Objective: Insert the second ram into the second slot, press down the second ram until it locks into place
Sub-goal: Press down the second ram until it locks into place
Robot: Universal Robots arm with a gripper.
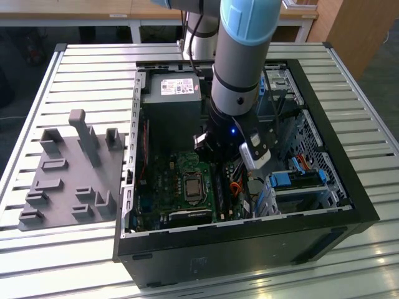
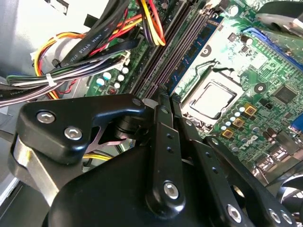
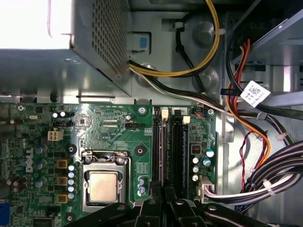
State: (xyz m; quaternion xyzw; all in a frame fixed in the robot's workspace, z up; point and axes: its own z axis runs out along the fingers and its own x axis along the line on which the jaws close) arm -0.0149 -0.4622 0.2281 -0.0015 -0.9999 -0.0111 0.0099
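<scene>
Down inside the open computer case [image 1: 249, 243], your end effector [image 2: 163, 97] shows with its black fingers [image 2: 161, 142] drawn together, nothing visible between them, and their tips over the near end of the memory slots [image 3: 177, 151]. Just beyond those tips the second ram [image 2: 196, 49], a thin blue strip carrying dark chips, stands on edge in the slot on the processor side and runs away from the fingers along it; you cannot tell whether the tips touch its end, or whether its latches have closed. Beside the strip lies the processor socket [image 2: 213, 99] with its bare metal lid, set in the green motherboard [image 3: 118, 132]. On the other side of the slots, a bundle of black, yellow, red and orange cables [image 2: 80, 52] crosses the case floor, held with white ties. Farther back sits the grey power supply [image 1: 171, 103], its perforated wall in the first wrist view above the board. In the exterior view the arm [image 1: 240, 62], grey with a light blue band, drops straight into the case, which rests on a slatted metal table [image 1: 93, 62]. Toward the exterior view's left, right beside the case, a grey fixture plate [image 1: 68, 180] with upright pegs and blocks lies on the same table.
</scene>
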